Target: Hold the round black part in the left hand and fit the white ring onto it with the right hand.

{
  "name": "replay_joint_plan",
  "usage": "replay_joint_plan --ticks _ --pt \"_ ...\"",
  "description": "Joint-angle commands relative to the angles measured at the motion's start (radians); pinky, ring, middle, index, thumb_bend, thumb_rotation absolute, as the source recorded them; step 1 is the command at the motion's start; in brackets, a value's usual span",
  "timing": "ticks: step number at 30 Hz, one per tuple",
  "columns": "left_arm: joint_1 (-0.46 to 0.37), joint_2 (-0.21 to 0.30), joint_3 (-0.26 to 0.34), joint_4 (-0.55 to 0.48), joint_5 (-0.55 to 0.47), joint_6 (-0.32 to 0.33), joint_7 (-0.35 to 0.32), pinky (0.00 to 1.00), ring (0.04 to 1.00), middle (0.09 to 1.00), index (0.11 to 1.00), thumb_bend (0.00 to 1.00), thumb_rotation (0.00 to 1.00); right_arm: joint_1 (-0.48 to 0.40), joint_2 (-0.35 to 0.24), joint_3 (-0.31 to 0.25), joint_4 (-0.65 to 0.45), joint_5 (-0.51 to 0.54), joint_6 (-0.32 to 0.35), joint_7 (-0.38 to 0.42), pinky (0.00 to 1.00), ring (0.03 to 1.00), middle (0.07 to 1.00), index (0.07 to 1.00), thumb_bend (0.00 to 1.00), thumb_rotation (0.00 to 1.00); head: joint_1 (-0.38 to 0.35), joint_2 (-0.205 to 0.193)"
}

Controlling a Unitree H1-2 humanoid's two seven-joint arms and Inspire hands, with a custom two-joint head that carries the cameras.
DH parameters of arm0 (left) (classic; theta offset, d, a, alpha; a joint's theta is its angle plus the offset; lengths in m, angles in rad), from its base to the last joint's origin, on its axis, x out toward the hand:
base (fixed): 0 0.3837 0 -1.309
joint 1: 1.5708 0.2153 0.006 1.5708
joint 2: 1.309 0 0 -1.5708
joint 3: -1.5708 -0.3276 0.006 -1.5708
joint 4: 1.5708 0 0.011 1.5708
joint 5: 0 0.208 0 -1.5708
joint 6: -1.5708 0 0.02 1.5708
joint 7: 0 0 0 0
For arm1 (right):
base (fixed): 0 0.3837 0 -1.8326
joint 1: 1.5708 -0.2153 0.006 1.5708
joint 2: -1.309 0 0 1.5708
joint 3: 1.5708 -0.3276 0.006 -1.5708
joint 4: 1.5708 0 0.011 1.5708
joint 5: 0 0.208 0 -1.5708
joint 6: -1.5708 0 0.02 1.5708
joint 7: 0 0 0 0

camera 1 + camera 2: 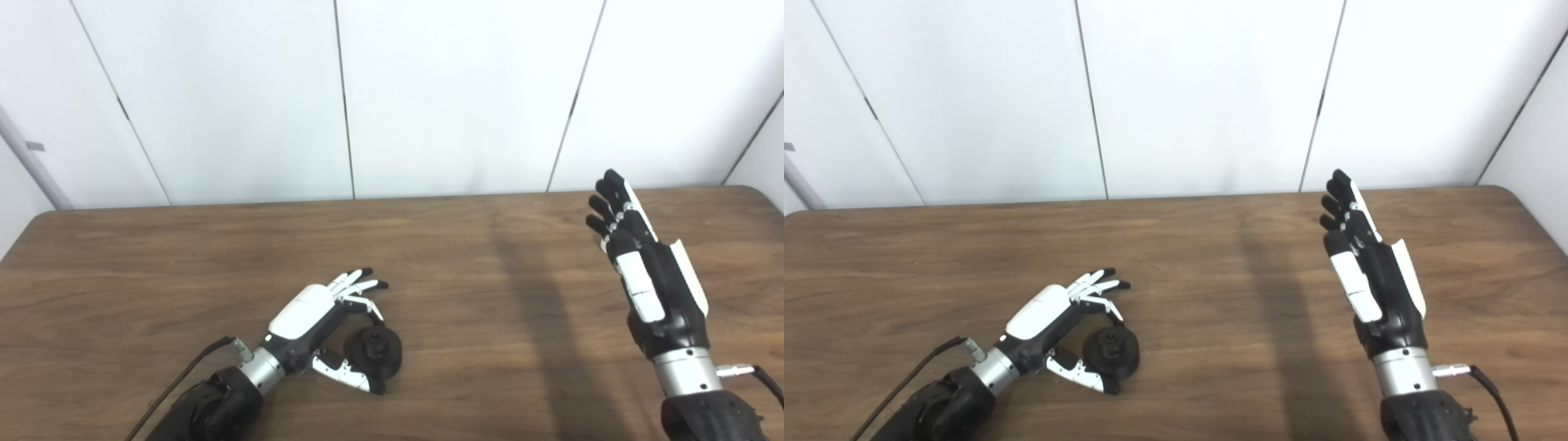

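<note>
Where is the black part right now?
The black part lies on the table, left of centre near the front edge, between the thumb and fingers of the left hand.

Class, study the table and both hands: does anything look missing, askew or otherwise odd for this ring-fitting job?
Yes: no white ring shows anywhere. The round black part lies on the table, the left hand curled around it. The right hand is raised, open and empty. Nothing looks spilled or damaged.
</note>
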Motion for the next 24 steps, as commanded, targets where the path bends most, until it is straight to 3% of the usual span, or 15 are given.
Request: replay_joint_plan --ticks 1,4,10,20,24 --pt "-0.02 0.028 -0.054 0.035 0.061 -0.014 0.078 1.0 1.0 0.906 0.483 0.53 0.06 -0.027 -0.003 -0.003 -0.046 -0.005 -0.03 -0.008 0.93 0.951 0.973 0.967 0.59 0.9 -0.004 0.001" --pt "-0.043 0.041 -0.108 0.071 0.062 -0.014 0.151 1.0 1.0 0.905 0.483 0.53 0.06 -0.027 -0.003 -0.004 -0.056 -0.005 -0.023 -0.007 0.92 0.95 0.972 0.963 0.6 0.91 -0.007 0.003" --pt "-0.064 0.046 -0.147 0.114 0.04 -0.014 0.169 1.0 1.0 0.899 0.483 0.53 0.06 -0.026 -0.004 -0.007 -0.065 -0.007 -0.015 -0.007 0.92 0.952 0.971 0.958 0.62 0.91 -0.019 0.006" --pt "-0.032 0.014 -0.099 0.086 -0.031 -0.013 0.035 1.0 1.0 0.889 0.483 0.53 0.06 -0.025 -0.002 -0.016 -0.068 -0.002 -0.012 -0.01 0.92 0.953 0.973 0.957 0.63 0.89 -0.027 0.006" --pt "-0.027 0.007 -0.087 0.089 -0.033 -0.014 0.019 1.0 1.0 0.889 0.483 0.53 0.06 -0.021 -0.001 -0.017 -0.066 -0.005 -0.02 -0.012 0.92 0.95 0.971 0.954 0.63 0.89 -0.03 0.005"
